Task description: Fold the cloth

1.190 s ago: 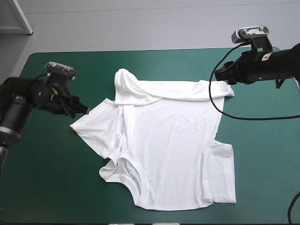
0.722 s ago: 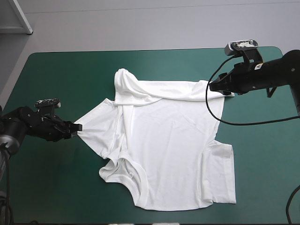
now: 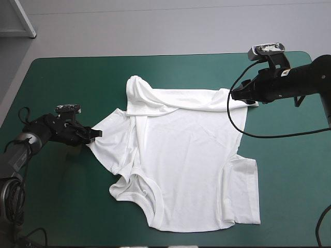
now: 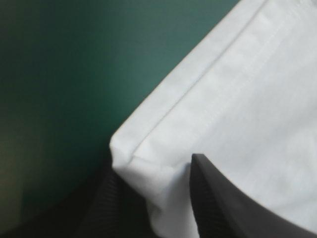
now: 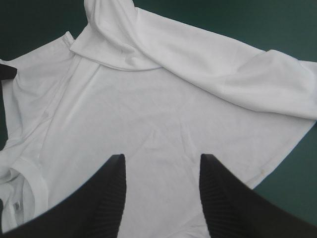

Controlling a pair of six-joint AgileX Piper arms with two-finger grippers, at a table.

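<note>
The white T-shirt [image 3: 186,170] lies spread flat on the middle of the teal-green counter [image 3: 62,206], its far edge folded back over itself. The left tool [image 3: 96,134] is spread at the T-shirt's left-hand sleeve, with the hemmed sleeve corner between its 2 black fingers [image 4: 218,208]. The right tool [image 3: 235,95] hovers spread over the T-shirt's far right corner.
</note>
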